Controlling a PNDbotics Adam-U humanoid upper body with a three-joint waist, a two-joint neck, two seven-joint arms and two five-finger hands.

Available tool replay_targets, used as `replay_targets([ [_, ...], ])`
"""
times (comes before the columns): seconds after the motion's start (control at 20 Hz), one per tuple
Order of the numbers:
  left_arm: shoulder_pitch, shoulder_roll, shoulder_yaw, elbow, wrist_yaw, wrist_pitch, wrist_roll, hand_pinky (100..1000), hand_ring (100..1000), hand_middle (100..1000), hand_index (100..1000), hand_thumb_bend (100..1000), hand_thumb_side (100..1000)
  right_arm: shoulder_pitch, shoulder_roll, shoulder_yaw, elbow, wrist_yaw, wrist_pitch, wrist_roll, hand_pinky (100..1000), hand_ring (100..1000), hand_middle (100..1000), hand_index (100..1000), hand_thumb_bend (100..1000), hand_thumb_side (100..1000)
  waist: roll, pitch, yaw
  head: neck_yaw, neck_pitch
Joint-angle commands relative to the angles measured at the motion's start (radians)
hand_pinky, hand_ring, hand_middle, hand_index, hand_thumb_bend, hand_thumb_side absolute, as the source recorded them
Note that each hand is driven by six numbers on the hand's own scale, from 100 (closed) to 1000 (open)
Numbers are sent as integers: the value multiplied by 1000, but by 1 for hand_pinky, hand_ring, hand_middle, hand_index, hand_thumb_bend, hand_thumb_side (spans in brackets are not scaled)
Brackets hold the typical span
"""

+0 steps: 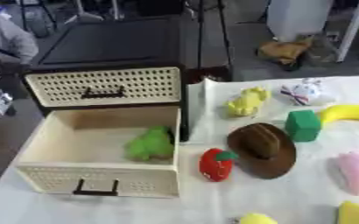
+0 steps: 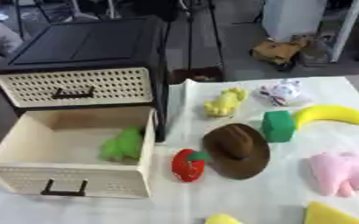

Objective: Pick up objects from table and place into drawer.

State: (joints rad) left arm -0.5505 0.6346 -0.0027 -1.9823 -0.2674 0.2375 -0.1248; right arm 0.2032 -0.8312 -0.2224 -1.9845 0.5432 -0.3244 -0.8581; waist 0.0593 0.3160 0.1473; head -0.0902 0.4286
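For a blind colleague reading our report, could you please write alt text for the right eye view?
An open cream drawer on a white table holds a green plush toy. To its right lie a red apple toy, a brown hat, a green block, a banana, and yellow and pink plush toys. No robot hand shows.

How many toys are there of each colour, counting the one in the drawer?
Yellow: 4 (toy, banana, bottom piece, corner piece)
Green: 2 (toy in drawer, block)
Red: 1
Brown: 1 (hat)
Pink: 1
White: 1
Total: 10
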Motion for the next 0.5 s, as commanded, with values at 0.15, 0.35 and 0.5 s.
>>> replay_targets([
  [0.15, -27, 23, 35, -18, 169, -75, 302, 310, 508, 608, 886, 112, 1000, 0, -15, -16, -15, 7, -17, -25, 800, 941, 847, 891, 100, 1000, -7, -16, -3, -4, 2],
  [0.35, -27, 17, 35, -18, 289, -225, 502, 413, 563, 661, 917, 185, 998, -2, -15, -15, -15, 9, -26, -35, 799, 940, 848, 892, 100, 1000, -9, -15, -6, -27, 6],
  [0.5, -25, 11, 41, -18, 369, -388, 628, 469, 600, 691, 912, 278, 996, -5, -15, -14, -15, 12, -37, -44, 799, 939, 848, 892, 100, 1000, -11, -14, -9, -57, 9],
])
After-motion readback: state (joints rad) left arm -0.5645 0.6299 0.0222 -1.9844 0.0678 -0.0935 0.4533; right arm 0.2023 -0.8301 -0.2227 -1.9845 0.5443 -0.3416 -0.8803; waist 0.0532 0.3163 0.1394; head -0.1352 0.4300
